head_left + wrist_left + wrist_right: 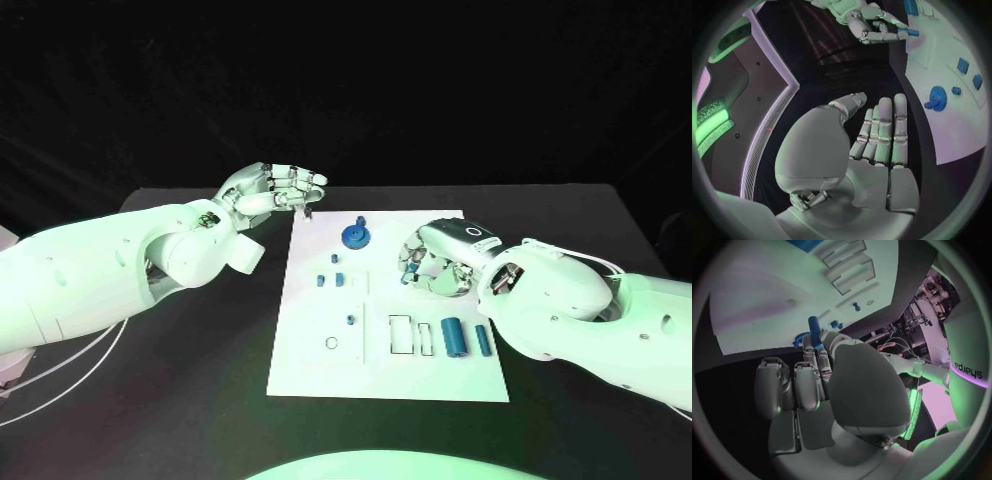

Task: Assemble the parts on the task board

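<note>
Head view: white task board (310, 370) at table centre. Right hand (440, 262) hovers over the board's 3 o'clock edge, fingers curled round a small blue part (413, 268). Left hand (274, 190) is raised off the board's 11 o'clock corner, fingers bunched with a thin dark thing at their tips; cannot tell what it is or whether it is gripped. On the board: blue gear (355, 236) near 12 o'clock, two small blue blocks (330, 280) left of centre, two blue cylinders (467, 338) lying side by side at about 4 o'clock beside empty outlined slots (411, 336). Left wrist view: left hand's fingers lie long and close together, palm bare; no hold evident here, so grip state stays uncertain. Gear, a small blue knob (956, 91) and the blocks are visible on the board beyond. Right wrist view: a blue peg pinched upright between thumb and fingertips (813, 344), remaining fingers folded in. Handling judgement: parts look like rigid moulded plastic, light, smooth, likely slippery; not fragile. Cylinders will roll, so take them across the middle of the barrel; take the gear by its rim or hub.
</note>
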Available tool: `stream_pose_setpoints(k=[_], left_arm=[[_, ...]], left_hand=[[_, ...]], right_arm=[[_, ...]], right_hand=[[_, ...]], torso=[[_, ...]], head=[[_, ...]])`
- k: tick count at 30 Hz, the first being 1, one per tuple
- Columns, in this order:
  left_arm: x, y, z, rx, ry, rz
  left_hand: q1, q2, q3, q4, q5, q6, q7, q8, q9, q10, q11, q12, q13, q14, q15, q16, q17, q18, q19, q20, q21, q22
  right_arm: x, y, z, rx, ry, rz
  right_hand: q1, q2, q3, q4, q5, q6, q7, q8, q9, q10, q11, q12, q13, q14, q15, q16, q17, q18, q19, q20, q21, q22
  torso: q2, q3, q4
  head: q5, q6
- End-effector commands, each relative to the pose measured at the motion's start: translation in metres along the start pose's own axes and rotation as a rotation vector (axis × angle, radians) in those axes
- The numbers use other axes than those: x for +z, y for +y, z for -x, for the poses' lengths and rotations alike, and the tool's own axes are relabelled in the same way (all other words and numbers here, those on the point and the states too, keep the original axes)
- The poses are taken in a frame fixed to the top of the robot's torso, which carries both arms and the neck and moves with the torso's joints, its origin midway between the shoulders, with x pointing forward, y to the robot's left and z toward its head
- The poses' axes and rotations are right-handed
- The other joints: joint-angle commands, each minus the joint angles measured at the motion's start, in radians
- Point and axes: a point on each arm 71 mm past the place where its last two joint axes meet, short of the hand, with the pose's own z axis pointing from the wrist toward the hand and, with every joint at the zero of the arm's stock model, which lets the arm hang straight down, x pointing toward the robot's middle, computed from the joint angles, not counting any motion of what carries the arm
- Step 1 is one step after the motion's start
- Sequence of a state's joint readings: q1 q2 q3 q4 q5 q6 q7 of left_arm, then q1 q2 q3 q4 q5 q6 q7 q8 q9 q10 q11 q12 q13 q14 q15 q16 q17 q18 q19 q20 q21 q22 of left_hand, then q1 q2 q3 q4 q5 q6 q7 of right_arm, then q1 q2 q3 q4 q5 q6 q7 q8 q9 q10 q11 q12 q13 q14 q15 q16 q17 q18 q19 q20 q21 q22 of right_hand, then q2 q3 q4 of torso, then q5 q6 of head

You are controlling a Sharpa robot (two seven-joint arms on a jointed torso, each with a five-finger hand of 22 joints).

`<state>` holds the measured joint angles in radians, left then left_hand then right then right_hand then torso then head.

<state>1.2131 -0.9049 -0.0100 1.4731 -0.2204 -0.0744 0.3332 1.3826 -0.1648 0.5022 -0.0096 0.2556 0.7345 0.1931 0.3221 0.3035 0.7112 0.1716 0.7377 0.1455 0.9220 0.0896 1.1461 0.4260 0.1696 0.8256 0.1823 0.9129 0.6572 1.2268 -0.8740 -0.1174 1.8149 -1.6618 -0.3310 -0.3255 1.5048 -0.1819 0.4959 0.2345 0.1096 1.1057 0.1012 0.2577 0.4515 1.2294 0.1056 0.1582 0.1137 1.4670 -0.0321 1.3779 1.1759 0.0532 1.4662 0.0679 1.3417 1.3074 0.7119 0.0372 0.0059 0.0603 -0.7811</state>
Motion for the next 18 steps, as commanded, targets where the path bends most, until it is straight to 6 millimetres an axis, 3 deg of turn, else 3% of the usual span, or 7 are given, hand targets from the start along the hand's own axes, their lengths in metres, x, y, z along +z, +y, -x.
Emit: stream_pose_setpoints(k=[1, 6, 11, 18], left_arm=[[0.001, -0.001, -0.002, -0.001, 0.014, -0.009], [0.001, -0.001, -0.003, -0.002, 0.018, -0.01], [0.002, -0.001, -0.005, -0.003, 0.022, -0.012], [0.003, -0.001, -0.006, -0.005, 0.026, -0.012]], left_hand=[[0.007, -0.002, -0.001, -0.004, 0.002, -0.01, 0.046, 0.004, 0.001, -0.01, 0.001, 0.0, -0.001, -0.006, 0.005, -0.007, -0.001, 0.014, -0.002, 0.002, -0.003, 0.001], [0.007, 0.0, -0.001, -0.004, 0.003, -0.011, 0.047, 0.004, 0.001, -0.009, 0.001, 0.0, -0.002, -0.005, 0.005, -0.007, -0.001, 0.014, -0.002, 0.002, -0.003, 0.001], [0.007, 0.001, 0.0, -0.004, 0.003, -0.012, 0.047, 0.005, 0.001, -0.01, 0.001, 0.0, -0.002, -0.005, 0.005, -0.007, -0.001, 0.014, -0.002, 0.003, -0.003, 0.002], [0.007, 0.001, 0.0, -0.004, 0.003, -0.012, 0.047, 0.005, 0.001, -0.01, 0.001, 0.0, -0.002, -0.005, 0.005, -0.007, -0.001, 0.014, -0.002, 0.003, -0.003, 0.002]], right_arm=[[0.001, 0.018, 0.002, 0.046, -0.037, 0.074], [0.003, 0.046, -0.005, 0.096, -0.026, 0.152], [0.006, 0.071, -0.019, 0.132, -0.018, 0.222], [0.01, 0.091, -0.037, 0.158, -0.002, 0.266]], right_hand=[[-0.007, 0.0, 0.059, -0.054, -0.003, -0.005, 0.0, 0.003, 0.003, 0.078, -0.072, -0.005, 0.002, 0.031, -0.009, -0.003, 0.0, -0.011, 0.049, -0.007, 0.002, 0.192], [-0.008, 0.0, 0.063, -0.057, -0.001, -0.007, 0.001, 0.004, 0.005, 0.078, -0.072, -0.007, 0.003, 0.03, -0.009, -0.005, -0.003, -0.011, 0.048, -0.007, -0.001, 0.191], [-0.009, 0.0, 0.066, -0.059, 0.0, -0.008, 0.001, 0.005, 0.006, 0.078, -0.072, -0.009, 0.004, 0.03, -0.009, -0.006, -0.004, -0.011, 0.048, -0.007, -0.001, 0.191], [-0.011, -0.001, 0.07, -0.062, 0.001, -0.01, 0.002, 0.005, 0.008, 0.077, -0.071, -0.011, 0.004, 0.029, -0.009, -0.006, -0.005, -0.011, 0.048, -0.007, -0.002, 0.191]], torso=[[0.002, 0.0014, -0.0029], [0.001, 0.0026, -0.0035], [0.001, 0.0016, -0.0002], [0.002, 0.0003, 0.001]], head=[[0.005, -0.001], [0.007, -0.001], [0.012, 0.0], [0.02, -0.001]])
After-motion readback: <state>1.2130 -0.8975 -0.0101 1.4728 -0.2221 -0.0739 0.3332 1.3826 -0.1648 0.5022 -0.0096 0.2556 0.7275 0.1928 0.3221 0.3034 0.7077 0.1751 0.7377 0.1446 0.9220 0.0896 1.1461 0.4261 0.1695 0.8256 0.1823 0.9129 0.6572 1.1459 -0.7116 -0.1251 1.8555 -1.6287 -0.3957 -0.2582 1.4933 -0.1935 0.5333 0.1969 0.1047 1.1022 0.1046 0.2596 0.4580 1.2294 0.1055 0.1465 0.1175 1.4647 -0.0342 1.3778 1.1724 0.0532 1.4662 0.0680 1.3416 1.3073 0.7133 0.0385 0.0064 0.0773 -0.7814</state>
